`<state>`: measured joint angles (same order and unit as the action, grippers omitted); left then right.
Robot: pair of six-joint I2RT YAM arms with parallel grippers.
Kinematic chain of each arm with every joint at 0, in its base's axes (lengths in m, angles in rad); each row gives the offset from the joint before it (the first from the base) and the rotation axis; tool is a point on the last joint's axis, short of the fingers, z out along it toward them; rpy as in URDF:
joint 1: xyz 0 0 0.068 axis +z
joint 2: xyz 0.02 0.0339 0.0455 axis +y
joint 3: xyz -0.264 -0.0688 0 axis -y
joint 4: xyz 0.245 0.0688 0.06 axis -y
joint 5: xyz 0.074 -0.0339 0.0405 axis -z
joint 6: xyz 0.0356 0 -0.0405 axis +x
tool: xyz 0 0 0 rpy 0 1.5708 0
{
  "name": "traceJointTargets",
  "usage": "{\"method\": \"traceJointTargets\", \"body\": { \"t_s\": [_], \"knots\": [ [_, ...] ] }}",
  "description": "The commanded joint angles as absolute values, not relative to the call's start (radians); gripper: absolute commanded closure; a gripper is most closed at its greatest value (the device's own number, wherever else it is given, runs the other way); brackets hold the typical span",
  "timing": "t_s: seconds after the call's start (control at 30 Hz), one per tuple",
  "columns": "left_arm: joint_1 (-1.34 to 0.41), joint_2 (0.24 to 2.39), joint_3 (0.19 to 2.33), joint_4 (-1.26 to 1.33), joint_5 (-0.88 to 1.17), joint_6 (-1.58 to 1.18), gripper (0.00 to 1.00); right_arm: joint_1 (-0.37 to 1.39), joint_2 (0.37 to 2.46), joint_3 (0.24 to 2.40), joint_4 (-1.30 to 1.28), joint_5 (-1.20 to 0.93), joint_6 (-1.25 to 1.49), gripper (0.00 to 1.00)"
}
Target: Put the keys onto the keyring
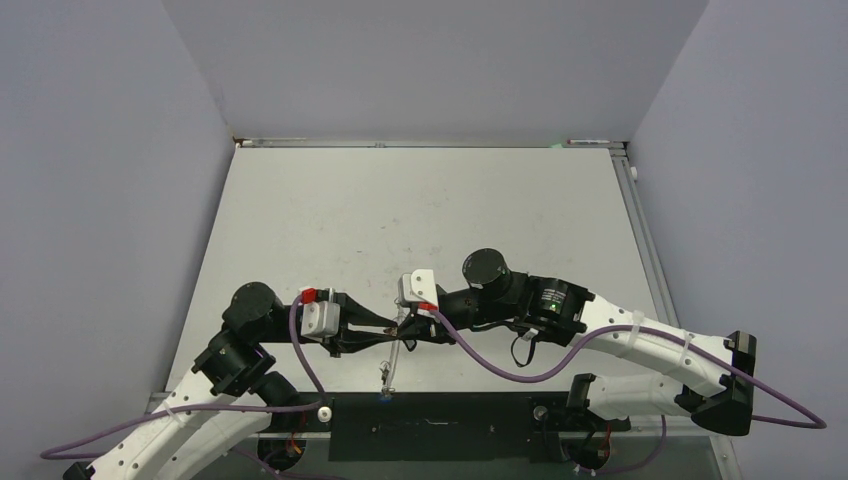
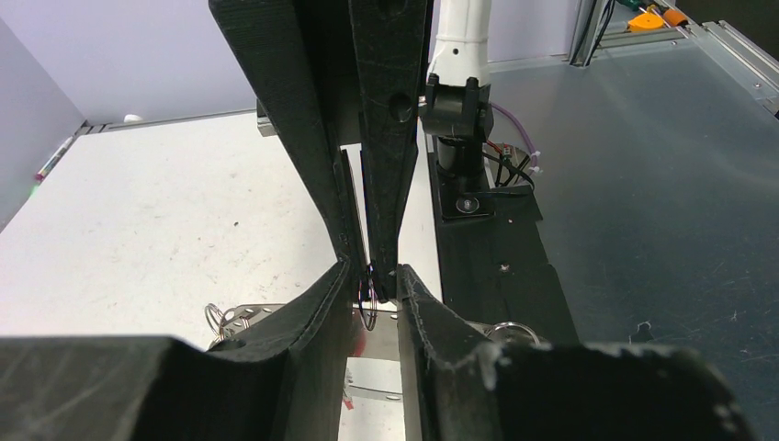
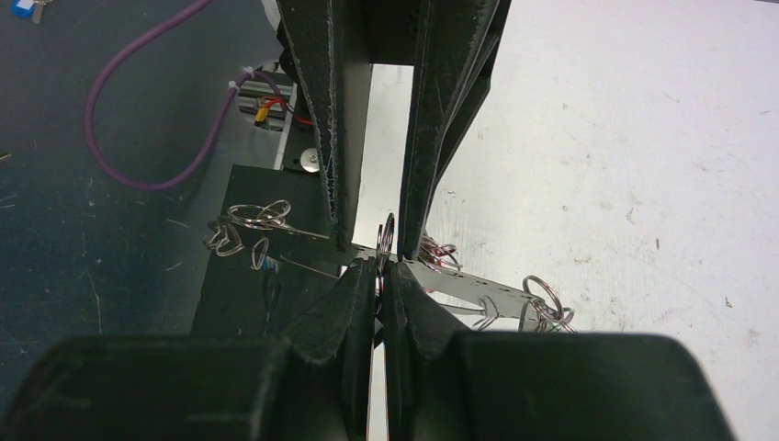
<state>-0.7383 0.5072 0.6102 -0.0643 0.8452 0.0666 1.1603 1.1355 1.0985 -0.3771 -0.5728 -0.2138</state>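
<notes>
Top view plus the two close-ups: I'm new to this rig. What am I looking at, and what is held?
The top view looks down on a white table with two robot arms bolted at its near edge, the left arm and the right arm, fingertips meeting between them. Each close-up comes from a wrist camera: its own fingers fill the bottom, the other arm's reach in from the top. The right gripper is shut on a small metal ring, held upright. The left gripper is closing, one finger either side of that ring. Beneath is a flat metal strip with bunches of rings at both ends. No keys are clear enough to name.
</notes>
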Motion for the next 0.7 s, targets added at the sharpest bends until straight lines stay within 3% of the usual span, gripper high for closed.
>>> {"method": "traceJointTargets", "body": {
  "t_s": [0.0, 0.27, 0.4, 0.57, 0.67],
  "knots": [
    [-0.742, 0.506, 0.602, -0.028, 0.850, 0.061, 0.79, 1.171, 1.131, 1.156, -0.311, -0.588, -0.227, 0.95],
    [-0.742, 0.524, 0.601, -0.023, 0.854, 0.053, 0.89, 1.174, 1.131, 1.157, -0.306, -0.596, -0.229, 0.95],
    [-0.742, 0.532, 0.614, -0.017, 0.849, 0.043, 1.00, 1.175, 1.134, 1.155, -0.307, -0.603, -0.230, 0.95],
    [-0.737, 0.525, 0.652, -0.073, 0.787, 0.078, 1.00, 1.177, 1.120, 1.138, -0.267, -0.595, -0.217, 0.94],
    [-0.726, 0.504, 0.638, -0.021, 0.786, 0.037, 1.00, 1.177, 1.093, 1.119, -0.217, -0.567, -0.201, 0.60]
  ]
}}
